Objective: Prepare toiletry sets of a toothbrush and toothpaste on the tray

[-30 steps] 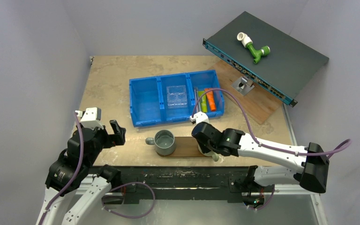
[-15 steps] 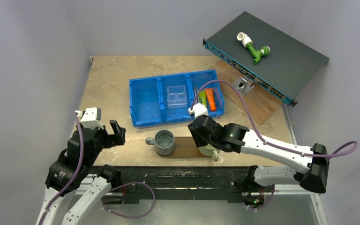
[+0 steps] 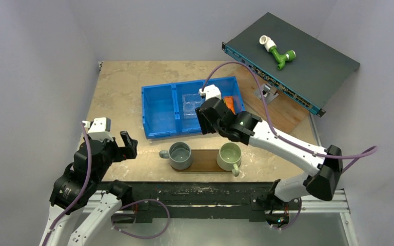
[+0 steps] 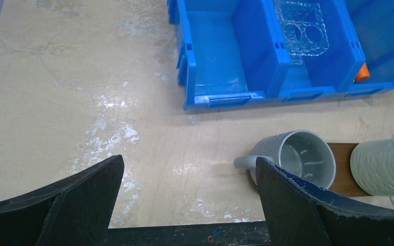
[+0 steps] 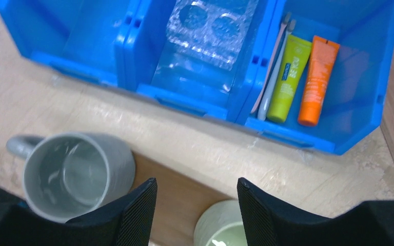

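In the right wrist view, two toothbrushes [image 5: 273,69], a green toothpaste tube [image 5: 289,77] and an orange one [image 5: 318,79] lie side by side in the right compartment of the blue bin [image 5: 308,141]. The dark wooden tray [image 3: 205,161] holds a grey mug [image 3: 180,155] and a pale green mug [image 3: 229,156]. My right gripper [image 3: 205,124] hangs open and empty above the gap between bin and tray, with the tray [image 5: 179,195] seen between its fingers. My left gripper [image 3: 120,146] stands wide open over bare table, left of the grey mug [image 4: 300,159].
The bin's middle compartment holds a clear plastic blister pack [image 3: 193,106]. At the back right, a dark network unit [image 3: 297,56] with a green-and-white pipe fitting [image 3: 277,53] on it rests over a reddish-brown board [image 3: 282,110]. A small metal bracket [image 3: 267,93] sits there.
My right gripper let go of the pale green mug on the tray, opened, and rose back toward the blue bin. The left arm has not moved.
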